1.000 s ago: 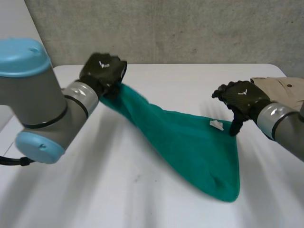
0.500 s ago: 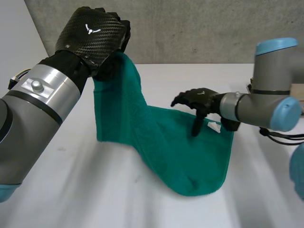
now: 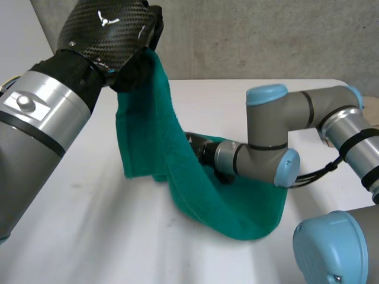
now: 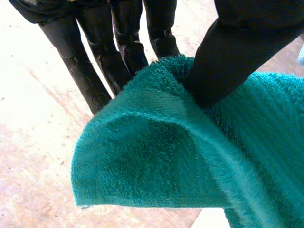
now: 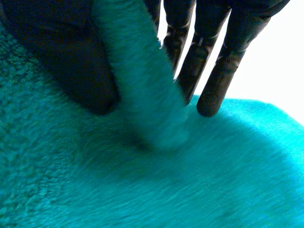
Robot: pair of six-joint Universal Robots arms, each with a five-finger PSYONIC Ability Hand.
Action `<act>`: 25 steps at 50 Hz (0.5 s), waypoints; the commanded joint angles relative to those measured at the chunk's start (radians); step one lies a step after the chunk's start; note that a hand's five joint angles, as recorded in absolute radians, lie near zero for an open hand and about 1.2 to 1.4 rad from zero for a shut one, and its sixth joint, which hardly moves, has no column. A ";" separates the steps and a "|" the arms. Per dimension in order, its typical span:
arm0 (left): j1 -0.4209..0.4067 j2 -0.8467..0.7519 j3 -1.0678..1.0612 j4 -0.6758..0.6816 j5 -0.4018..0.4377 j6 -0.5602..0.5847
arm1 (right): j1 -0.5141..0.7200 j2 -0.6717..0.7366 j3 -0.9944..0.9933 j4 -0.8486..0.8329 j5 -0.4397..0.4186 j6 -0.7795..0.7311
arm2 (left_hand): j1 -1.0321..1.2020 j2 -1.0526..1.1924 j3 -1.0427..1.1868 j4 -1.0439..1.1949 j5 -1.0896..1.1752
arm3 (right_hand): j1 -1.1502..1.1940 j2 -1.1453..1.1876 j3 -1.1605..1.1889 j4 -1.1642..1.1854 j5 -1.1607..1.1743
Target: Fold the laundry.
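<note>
Left hand [image 3: 109, 29] is raised high over the table's [image 3: 89, 231] far-left side, thumb and fingers clamped on the towel [image 3: 148, 124] away from its corner. The rest of the towel hangs down and lies in a bend across mid-table, toward the near edge. Right hand [image 5: 209, 61] is in against that bend with a ridge of towel running through it; can't tell if it grips. My read of the step: spread it flat before folding. Get right onto a corner, confirm hold, pull apart evenly, lay flat. No yanking, since thick terry may slip from a thin pinch.

Teal towel [image 3: 151, 136], black left hand [image 3: 109, 29], white table [image 3: 77, 236]
</note>
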 commanded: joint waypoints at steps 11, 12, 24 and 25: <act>0.094 -0.175 0.225 0.296 -0.114 -0.003 | -0.146 -0.321 -0.115 -0.397 0.427 0.264 | 0.251 0.197 0.204 0.194 0.248 | 0.412 0.253 0.273 0.269 0.305; 0.094 -0.184 0.230 0.305 -0.119 -0.003 | -0.158 -0.365 -0.073 -0.391 0.423 0.261 | 0.251 0.197 0.204 0.194 0.248 | 0.412 0.253 0.273 0.269 0.305; 0.092 -0.342 0.034 0.333 -0.117 -0.001 | -0.155 -0.669 0.625 -0.320 0.361 -0.116 | 0.251 0.197 0.204 0.194 0.248 | 0.412 0.253 0.273 0.269 0.305; 0.092 -0.351 0.014 0.333 -0.116 -0.001 | -0.155 -0.678 0.674 -0.325 0.361 -0.141 | 0.251 0.197 0.204 0.194 0.248 | 0.412 0.253 0.273 0.269 0.305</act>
